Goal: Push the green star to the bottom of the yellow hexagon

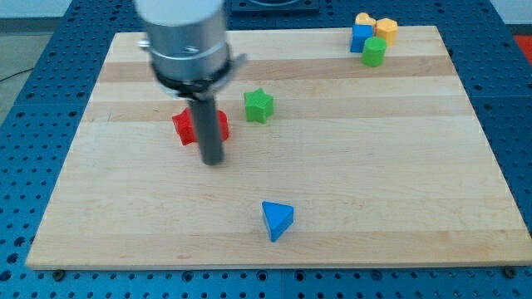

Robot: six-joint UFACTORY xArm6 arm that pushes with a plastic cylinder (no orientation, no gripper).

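The green star lies on the wooden board a little above its middle. The yellow hexagon sits at the view's top right, in a cluster with other blocks. My tip is moving low over the board to the lower left of the green star, about a block's width from it. The rod stands in front of a red block, partly hiding it.
Next to the yellow hexagon are a blue block, a green cylinder-like block and another yellow block. A blue triangular block lies near the view's bottom centre. The board's edge borders a blue perforated table.
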